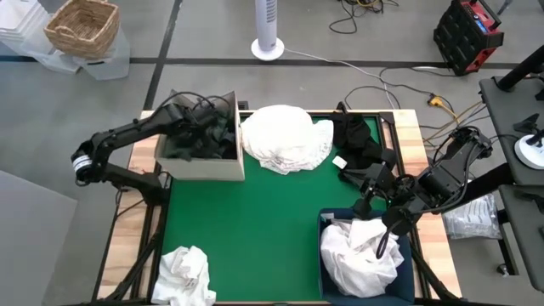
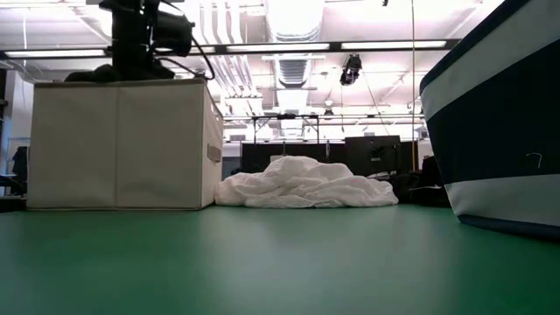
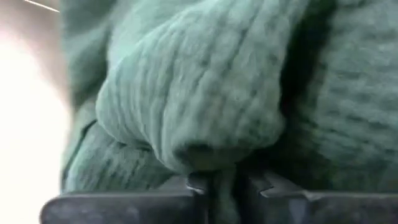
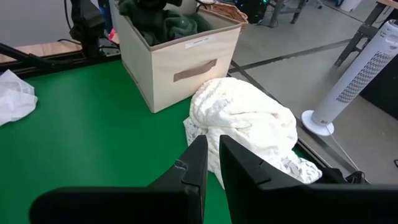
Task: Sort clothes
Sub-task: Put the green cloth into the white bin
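A beige box stands at the table's far left and holds dark green and black clothes. My left gripper reaches down into the box and is shut on a green knit garment. A white pile lies on the green mat at the far middle, with a black garment on the mat to its right. More white clothes fill the navy bin at the near right. My right gripper is shut and empty above the mat near the black garment. My left gripper pinches a bulging fold of the green knit garment between its two fingers. It comes from above, pointing down into the box. The garment fills the wrist view, so I cannot tell which part of it this is. It lies in the box among the other dark clothes.
Another white garment lies at the table's near left corner. The middle of the green mat is bare. Off the table stand a white fan and a wicker basket. Cables lie on the floor beyond the far edge.
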`<state>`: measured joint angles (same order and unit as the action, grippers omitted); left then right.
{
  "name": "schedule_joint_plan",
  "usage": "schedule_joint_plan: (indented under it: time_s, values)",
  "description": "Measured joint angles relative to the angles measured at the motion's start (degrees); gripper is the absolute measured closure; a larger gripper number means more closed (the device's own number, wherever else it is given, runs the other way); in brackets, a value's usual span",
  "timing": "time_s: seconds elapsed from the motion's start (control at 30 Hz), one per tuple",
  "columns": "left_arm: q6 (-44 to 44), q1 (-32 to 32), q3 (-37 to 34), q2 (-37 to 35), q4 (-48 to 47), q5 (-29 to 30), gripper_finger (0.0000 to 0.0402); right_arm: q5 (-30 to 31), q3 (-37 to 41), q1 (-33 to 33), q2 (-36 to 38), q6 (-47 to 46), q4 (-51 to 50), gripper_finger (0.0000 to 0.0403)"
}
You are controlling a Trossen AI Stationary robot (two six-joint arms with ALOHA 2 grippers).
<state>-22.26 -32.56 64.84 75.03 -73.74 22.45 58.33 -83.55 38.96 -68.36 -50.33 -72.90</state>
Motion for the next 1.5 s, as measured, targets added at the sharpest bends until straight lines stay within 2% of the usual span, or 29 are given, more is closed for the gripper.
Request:
schedule_joint_plan:
  time_s: [0.07, 0.2, 0.47, 0.67, 0.87, 1.03, 1.3, 1.4, 1.5]
  values:
    - [-0.8, 0.0, 0.8, -0.1, 0.1, 2.5, 0.0364, 0.0, 0.0, 0.0, 0.0, 0.0, 0.0, 0.0369]
    - [0.3, -0.1, 4.3, -0.2, 0.3, 3.5, 0.0322, 0.0, 0.0, 0.0, 0.0, 0.0, 0.0, 0.0369]
    - [3.0, -0.1, 13.2, -0.2, -1.4, 2.9, 0.0223, 0.0, 0.0, 0.0, 0.0, -0.2, 0.0, 0.0369]
    - [5.4, -0.1, 18.5, -0.2, -4.1, 2.7, 0.0180, 0.0, 0.0, 0.0, 0.0, -0.2, 0.0, 0.0369]
    - [7.2, -0.1, 23.5, -0.2, -5.3, 2.5, 0.0167, 0.0, 0.0, 0.0, 0.0, -0.1, 0.0, 0.0369]
    - [7.4, -0.1, 24.5, -0.2, -6.9, 1.9, 0.0166, 0.0, 0.0, 0.0, 0.0, 0.7, -0.1, 0.0369]
    - [2.4, 0.5, 25.1, -0.3, -14.1, -3.7, 0.0166, 0.0, 0.0, 0.0, 0.0, 0.7, -0.1, 0.0369]
    - [0.7, 1.4, 26.2, -0.8, -16.5, -4.2, 0.0166, 0.0, 0.0, 0.0, 0.0, 0.8, -0.1, 0.0369]
    - [0.6, 1.8, 26.6, -2.0, -15.8, -9.7, 0.0172, 0.0, 0.0, 0.0, 0.0, 0.9, -0.2, 0.0369]
